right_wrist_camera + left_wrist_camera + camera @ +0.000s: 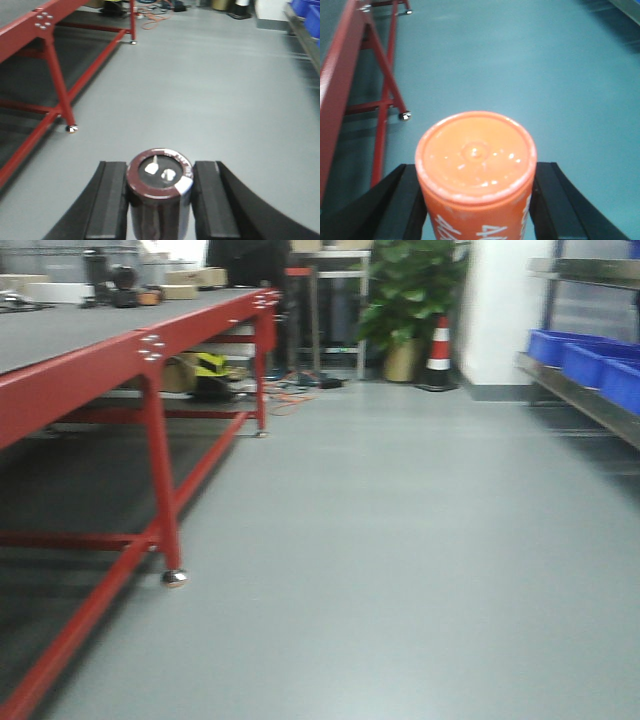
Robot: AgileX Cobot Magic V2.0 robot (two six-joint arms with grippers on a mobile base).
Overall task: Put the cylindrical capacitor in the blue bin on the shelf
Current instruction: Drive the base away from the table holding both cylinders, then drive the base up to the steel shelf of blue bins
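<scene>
A red-framed, grey-topped workbench (150,345) stands at left. The left gripper (476,210) clamps an orange cylinder with white lettering (476,160). The right gripper (159,210) clamps a dark maroon cylindrical capacitor (159,185), terminals up. At far right, blue plastic bins (590,362) sit on the stainless-steel shelf (578,400), well apart from both.

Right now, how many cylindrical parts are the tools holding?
2. An orange cylinder is clamped in the left tool; a dark maroon capacitor is clamped in the right tool. Others may lie outside these views.
</scene>
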